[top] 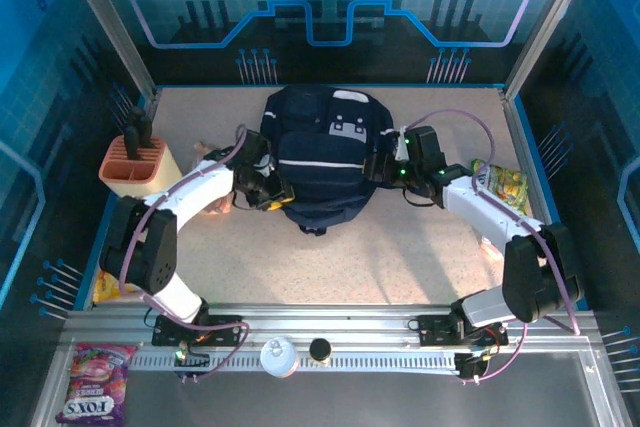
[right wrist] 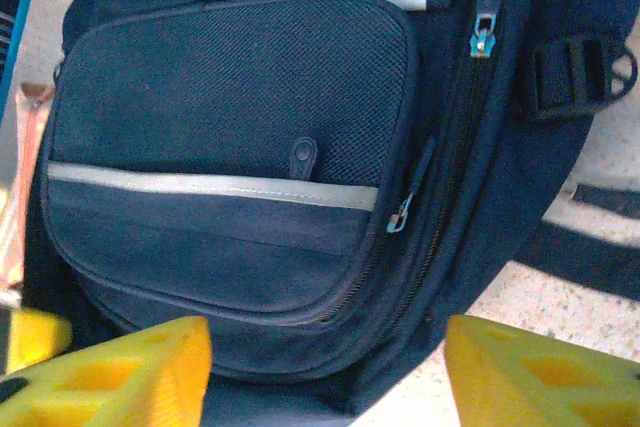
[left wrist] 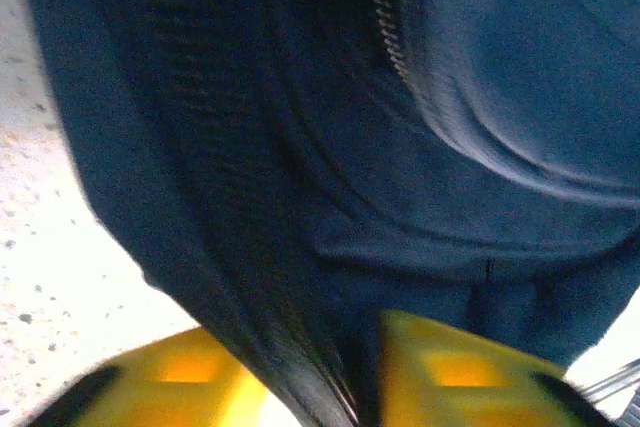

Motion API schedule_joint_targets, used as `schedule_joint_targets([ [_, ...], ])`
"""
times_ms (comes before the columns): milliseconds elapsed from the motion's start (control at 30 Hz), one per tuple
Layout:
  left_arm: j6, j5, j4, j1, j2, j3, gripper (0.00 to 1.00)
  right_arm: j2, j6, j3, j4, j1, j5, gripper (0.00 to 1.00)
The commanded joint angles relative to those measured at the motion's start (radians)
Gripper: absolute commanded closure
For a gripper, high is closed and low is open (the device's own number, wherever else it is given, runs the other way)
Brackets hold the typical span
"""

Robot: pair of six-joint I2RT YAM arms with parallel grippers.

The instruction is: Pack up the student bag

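Top external view showed the student bag [top: 322, 162] mid-table. My right gripper [top: 378, 169], at its 3 o'clock, was wide open, holding nothing. My left gripper [top: 268, 190], at 9 o'clock, had cloth between its fingers; holding or loose, I couldn't tell. I thought it best to back off slowly, snagging nothing.

I count one student bag [top: 325, 152], one peach caddy [top: 138, 169], and two tools: left tool [top: 268, 192], right tool [top: 378, 169]. One snack packet [top: 503, 185] sits at three o'clock, one candy bag [top: 95, 395] at seven.

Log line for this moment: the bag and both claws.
student bag: lying front-up | left claw: straddling its fabric, grip unclear | right claw: open, facing front pocket
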Motion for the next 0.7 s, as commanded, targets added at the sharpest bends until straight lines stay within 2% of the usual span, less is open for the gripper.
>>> schedule_joint_targets([
  [0,0.036,-0.103,-0.078,-0.027,-0.076,0.015,0.49,-0.048,0.048,-0.023,0.000,-0.012,0.014,0.29],
  [100,0.132,-0.181,-0.129,-0.066,-0.104,0.082,0.36,-0.072,0.052,-0.037,-0.001,-0.059,0.012,0.23],
  [200,0.275,-0.208,-0.136,-0.121,-0.101,0.164,0.18,-0.090,0.046,-0.048,0.001,-0.110,0.010,0.17],
  [267,0.377,-0.234,-0.119,-0.158,-0.084,0.215,0.11,-0.101,0.034,-0.051,0.000,-0.136,0.015,0.13],
  [400,0.588,-0.309,-0.115,-0.216,0.012,0.340,0.08,-0.130,0.012,-0.051,-0.014,-0.168,0.034,0.00],
  [667,1.002,-0.392,-0.114,-0.323,0.241,0.523,0.07,-0.151,-0.048,-0.028,-0.093,-0.202,0.077,0.00],
])
